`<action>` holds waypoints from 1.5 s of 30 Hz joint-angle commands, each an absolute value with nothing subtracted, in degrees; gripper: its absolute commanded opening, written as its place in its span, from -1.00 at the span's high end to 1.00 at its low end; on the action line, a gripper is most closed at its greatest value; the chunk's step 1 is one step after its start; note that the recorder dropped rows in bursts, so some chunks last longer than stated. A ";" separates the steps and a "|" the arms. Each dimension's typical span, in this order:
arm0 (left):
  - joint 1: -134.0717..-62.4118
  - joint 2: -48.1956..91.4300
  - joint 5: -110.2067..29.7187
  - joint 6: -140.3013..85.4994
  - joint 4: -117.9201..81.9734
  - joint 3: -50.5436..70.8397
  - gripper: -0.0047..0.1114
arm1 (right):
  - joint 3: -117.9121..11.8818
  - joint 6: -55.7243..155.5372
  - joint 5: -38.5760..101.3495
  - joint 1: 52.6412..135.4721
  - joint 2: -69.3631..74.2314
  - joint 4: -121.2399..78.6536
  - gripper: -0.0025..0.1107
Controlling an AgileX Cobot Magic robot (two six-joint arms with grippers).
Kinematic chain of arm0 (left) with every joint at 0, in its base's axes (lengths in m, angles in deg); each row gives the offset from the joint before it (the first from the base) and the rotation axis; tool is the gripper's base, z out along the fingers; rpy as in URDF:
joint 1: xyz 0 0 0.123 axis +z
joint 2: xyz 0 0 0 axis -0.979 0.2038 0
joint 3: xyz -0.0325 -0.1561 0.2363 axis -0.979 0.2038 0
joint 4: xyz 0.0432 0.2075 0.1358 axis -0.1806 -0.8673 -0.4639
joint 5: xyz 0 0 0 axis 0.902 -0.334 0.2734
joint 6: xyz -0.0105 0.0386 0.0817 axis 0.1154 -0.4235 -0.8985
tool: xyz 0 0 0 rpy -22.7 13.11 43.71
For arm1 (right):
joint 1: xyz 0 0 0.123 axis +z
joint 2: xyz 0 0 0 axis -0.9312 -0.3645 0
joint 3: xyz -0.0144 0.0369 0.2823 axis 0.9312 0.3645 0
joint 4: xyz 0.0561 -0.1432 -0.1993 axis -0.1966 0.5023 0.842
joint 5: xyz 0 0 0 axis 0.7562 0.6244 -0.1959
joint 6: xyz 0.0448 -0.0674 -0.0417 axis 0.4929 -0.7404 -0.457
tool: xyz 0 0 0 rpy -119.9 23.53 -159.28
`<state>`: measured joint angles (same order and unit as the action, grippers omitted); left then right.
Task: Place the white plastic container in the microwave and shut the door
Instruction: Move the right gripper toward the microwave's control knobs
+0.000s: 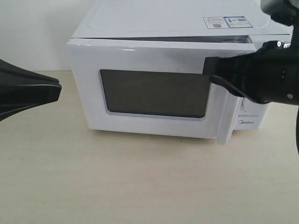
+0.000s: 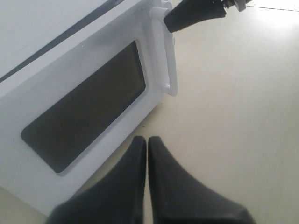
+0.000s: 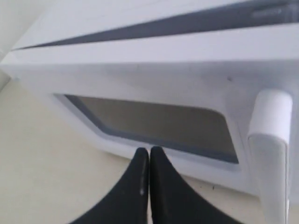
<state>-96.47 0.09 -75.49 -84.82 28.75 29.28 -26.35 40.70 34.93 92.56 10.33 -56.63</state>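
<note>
White boxy Midea countertop microwave (image 1: 154, 28) stands on pale wood-grain table (image 1: 140, 186); its white front door (image 1: 149, 60) with dark rectangular window (image 1: 154, 93) almost shut, thin dark slit showing along top edge; vertical white bar handle (image 1: 227, 121) at door's right side. Black right gripper (image 1: 206, 69) clenched, empty, tips close to door face near handle top; contact unclear. Black left gripper (image 1: 59, 91) clenched, empty, well apart at microwave's left. White plastic container out of sight in every view; whereabouts cannot tell.
</note>
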 commanded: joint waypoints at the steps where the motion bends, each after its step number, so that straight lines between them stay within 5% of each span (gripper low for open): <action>1: -96.87 -0.07 -74.97 -84.19 30.43 29.57 0.85 | -26.76 37.63 28.97 92.66 10.17 -56.65 0.96; 6: -96.87 -0.07 -74.77 -84.19 30.59 29.57 0.85 | -26.17 33.12 26.10 93.56 10.17 -56.65 0.96; 15: -96.87 -0.07 -74.04 -84.19 30.83 29.57 0.85 | -15.39 33.15 -5.75 108.57 8.54 -57.82 0.96; 31: -96.87 -0.07 -74.52 -84.19 31.08 29.57 0.85 | -14.65 38.31 -26.39 108.60 -8.64 -60.94 0.96; 45: -96.87 -0.07 -74.75 -84.19 31.08 29.57 0.85 | -24.59 37.21 -28.62 108.49 -19.44 -63.48 0.96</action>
<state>-96.47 0.09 -74.53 -84.82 30.26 29.28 -23.01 38.14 -27.83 108.63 -18.66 -62.67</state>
